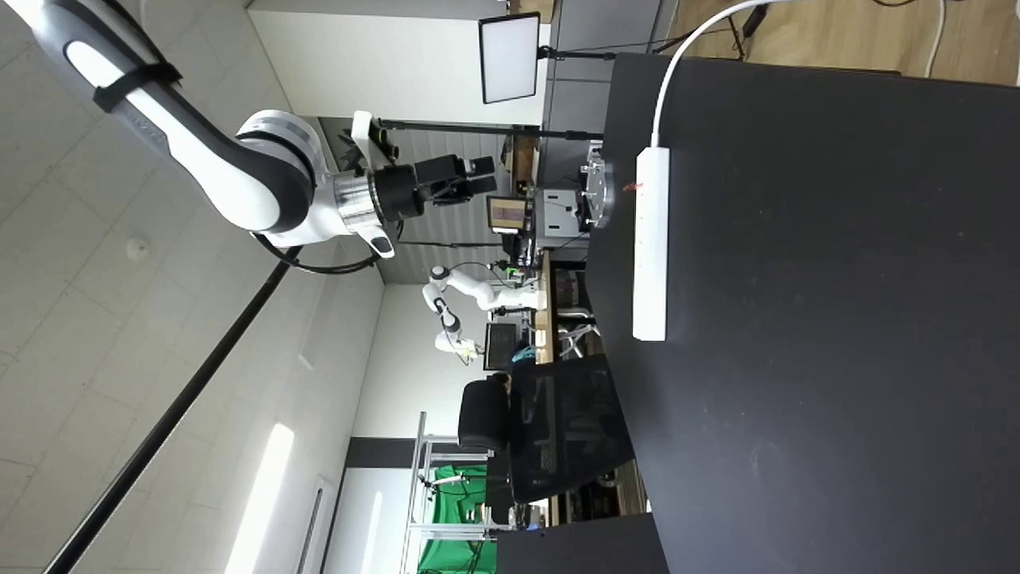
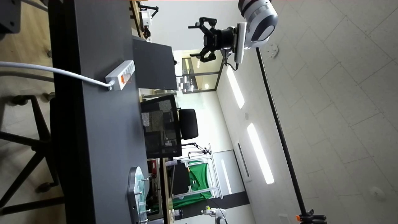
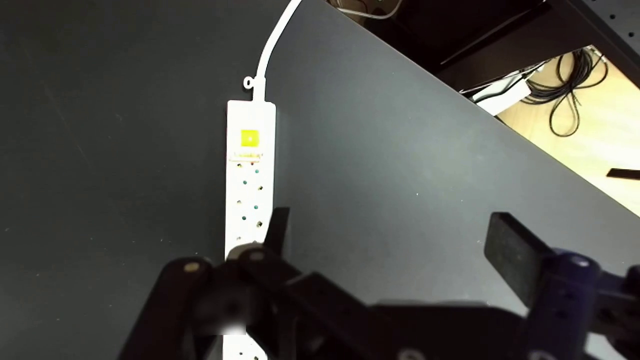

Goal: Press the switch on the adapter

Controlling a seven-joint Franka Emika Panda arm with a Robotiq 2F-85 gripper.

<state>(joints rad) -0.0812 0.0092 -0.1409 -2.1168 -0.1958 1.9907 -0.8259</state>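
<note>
The adapter, a long white power strip, lies on the dark table in both exterior views (image 1: 652, 247) (image 2: 113, 74). It also shows in the wrist view (image 3: 250, 190), its lower part partly hidden behind a gripper finger. Its switch shows yellow in the wrist view (image 3: 250, 138) near the cable end, and orange in an exterior view (image 2: 123, 78). A small clear flap stands beside the switch. My gripper is open and empty, high above the table, in both exterior views (image 1: 484, 176) (image 2: 190, 41). In the wrist view the gripper (image 3: 390, 222) has its fingers wide apart, beside the strip.
Both exterior pictures lie on their side. A white cable (image 3: 272, 42) runs from the strip's end over the edge of the dark table (image 1: 837, 319). A round clear plate with metal posts (image 2: 139, 193) stands on the table. A black chair (image 1: 570, 430) stands beyond.
</note>
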